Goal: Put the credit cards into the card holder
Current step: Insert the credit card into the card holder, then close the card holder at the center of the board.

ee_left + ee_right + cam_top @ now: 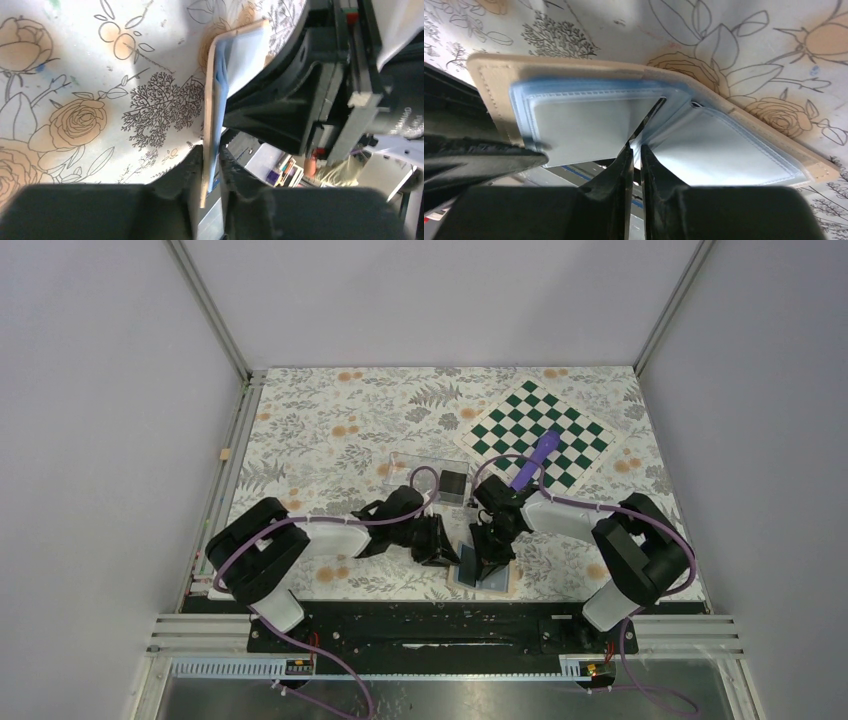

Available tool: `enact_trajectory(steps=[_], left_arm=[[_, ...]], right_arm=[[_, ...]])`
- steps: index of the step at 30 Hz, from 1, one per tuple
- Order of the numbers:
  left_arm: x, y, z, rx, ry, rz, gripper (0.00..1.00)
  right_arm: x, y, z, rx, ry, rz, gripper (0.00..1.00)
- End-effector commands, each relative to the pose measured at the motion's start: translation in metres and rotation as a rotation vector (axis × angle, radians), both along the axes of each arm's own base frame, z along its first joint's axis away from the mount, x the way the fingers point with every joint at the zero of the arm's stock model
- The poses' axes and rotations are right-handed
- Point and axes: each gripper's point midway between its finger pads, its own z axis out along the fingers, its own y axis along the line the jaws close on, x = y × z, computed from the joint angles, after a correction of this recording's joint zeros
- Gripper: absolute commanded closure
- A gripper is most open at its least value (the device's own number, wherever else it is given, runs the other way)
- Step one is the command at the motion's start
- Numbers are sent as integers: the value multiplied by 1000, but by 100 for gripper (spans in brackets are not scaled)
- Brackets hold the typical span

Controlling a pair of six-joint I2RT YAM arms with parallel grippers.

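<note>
The left gripper pinches a raised panel of the tan, blue-grey-lined folding card holder, while the right gripper's fingertips are at its middle fold.

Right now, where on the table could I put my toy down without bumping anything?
The flowery cloth is bare at the far left, between the side rail and the clear box, and along the back edge left of the chessboard. The near middle is crowded: the left arm and right arm meet at the card holder, with the box behind.
</note>
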Motion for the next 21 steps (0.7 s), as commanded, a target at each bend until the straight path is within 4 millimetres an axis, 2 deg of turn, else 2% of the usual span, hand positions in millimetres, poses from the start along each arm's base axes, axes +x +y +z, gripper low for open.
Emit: enact_trajectory(steps=[1, 2, 3, 6, 12, 17, 21], left_arm=[[6, 12, -6, 160, -73, -16, 92], [7, 14, -4, 171, -84, -7, 98], [8, 19, -5, 204, -88, 6, 100], [13, 39, -3, 311, -119, 36, 100], [13, 75, 19, 483, -180, 46, 100], [15, 96, 32, 588, -202, 58, 100], [14, 99, 36, 625, -202, 47, 100]], right_arm=[[14, 18, 14, 80, -52, 3, 81], [16, 20, 19, 91, -60, 1, 79], [18, 21, 26, 103, -77, -1, 78], [25, 21, 42, 115, -138, 1, 67], [40, 13, 70, 80, -255, 7, 45], [46, 9, 67, 24, -267, 29, 36], [45, 14, 59, 5, -239, 56, 34]])
